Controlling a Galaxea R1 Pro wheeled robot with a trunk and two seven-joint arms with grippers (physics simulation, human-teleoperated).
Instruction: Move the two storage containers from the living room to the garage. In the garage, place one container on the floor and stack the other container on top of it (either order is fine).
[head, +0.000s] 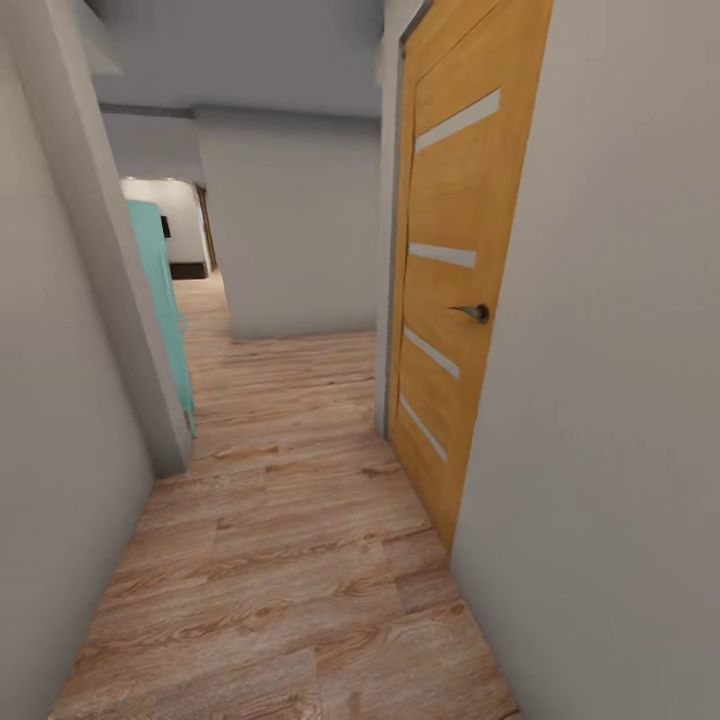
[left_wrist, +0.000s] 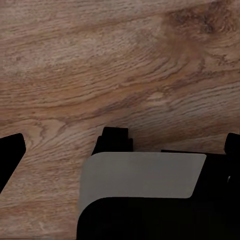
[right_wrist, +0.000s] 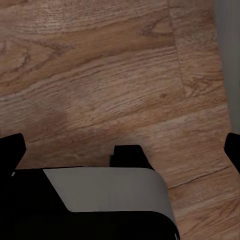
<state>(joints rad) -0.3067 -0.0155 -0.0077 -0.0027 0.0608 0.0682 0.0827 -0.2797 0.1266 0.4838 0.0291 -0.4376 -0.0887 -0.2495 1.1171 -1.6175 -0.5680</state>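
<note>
Meanwhile, both pincers (left_wrist: 122, 145) (right_wrist: 122, 150) hang seemingly spread and empty over wood-plank floor (head: 290, 560) beside an orange door (head: 455, 260).

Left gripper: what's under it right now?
Under the left gripper lies light wood-plank floor, nothing between its open fingers. The robot's dark body covers the floor nearer it.

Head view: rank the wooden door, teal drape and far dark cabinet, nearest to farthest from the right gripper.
1. Wooden door, on the right, closest.
2. Teal drape, on the left, past the wall corner.
3. Dark cabinet, in the far room at the corridor's end.
</note>
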